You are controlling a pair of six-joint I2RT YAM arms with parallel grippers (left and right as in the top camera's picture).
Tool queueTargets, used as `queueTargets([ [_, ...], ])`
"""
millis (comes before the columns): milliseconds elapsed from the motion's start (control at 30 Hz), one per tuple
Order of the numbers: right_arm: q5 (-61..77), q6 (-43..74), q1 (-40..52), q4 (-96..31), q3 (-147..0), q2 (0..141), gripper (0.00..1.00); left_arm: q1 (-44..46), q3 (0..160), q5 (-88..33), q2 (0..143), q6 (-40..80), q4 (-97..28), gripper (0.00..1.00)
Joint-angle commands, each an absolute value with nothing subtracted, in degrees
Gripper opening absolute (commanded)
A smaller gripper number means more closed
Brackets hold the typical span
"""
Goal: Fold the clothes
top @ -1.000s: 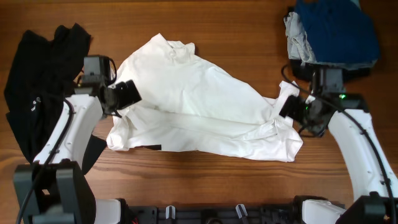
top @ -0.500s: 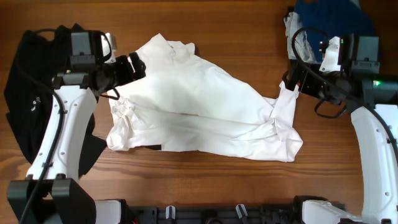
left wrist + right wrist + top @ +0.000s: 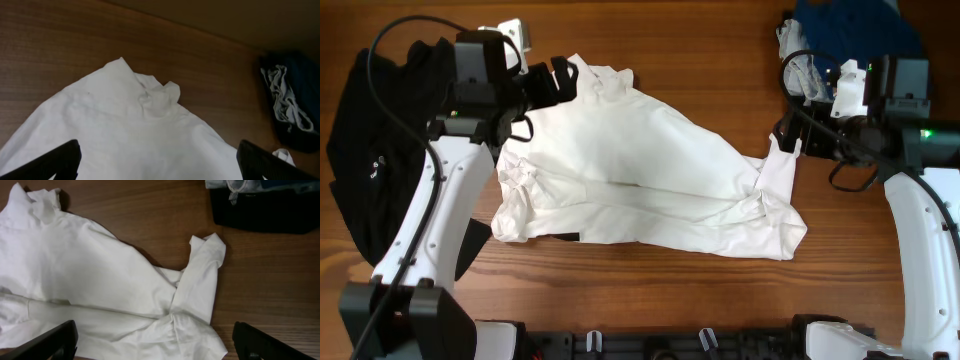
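Note:
A white collared shirt (image 3: 640,170) lies crumpled across the middle of the wooden table, collar (image 3: 600,80) at the back. It also shows in the left wrist view (image 3: 125,125) and in the right wrist view (image 3: 100,280). My left gripper (image 3: 558,82) is open and empty, raised over the shirt's back-left part near the collar (image 3: 157,95). My right gripper (image 3: 792,130) is open and empty, raised beside the shirt's right sleeve (image 3: 202,275).
A black garment (image 3: 380,150) lies heaped at the left edge. A pile of blue and grey clothes (image 3: 855,50) sits at the back right, also in the right wrist view (image 3: 260,205). Bare wood runs along the front edge (image 3: 650,290).
Both grippers have lifted off the shirt and stayed open. The left arm moved back toward the collar, the right arm back and up. The shirt's left edge and right sleeve lie free.

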State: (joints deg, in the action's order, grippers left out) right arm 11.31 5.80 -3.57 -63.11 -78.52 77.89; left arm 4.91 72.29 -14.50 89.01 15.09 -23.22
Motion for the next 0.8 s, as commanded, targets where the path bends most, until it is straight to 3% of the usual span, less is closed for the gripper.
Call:
queueTargets([
  [0,9.9,4.0,-3.7,-63.4,-79.7,77.7,0.99,5.0,72.5,-13.1,93.9,14.3,-19.2,1.00],
  [367,5.7,4.7,-3.7,-63.9,-79.7,77.7,1.00,5.0,85.1,-9.9,116.0,5.9,-15.6,1.00],
  [767,5.7,4.6,-3.7,-63.0,-79.6,78.4,1.00,5.0,89.2,-5.7,127.7,-4.7,-9.1,1.00],
])
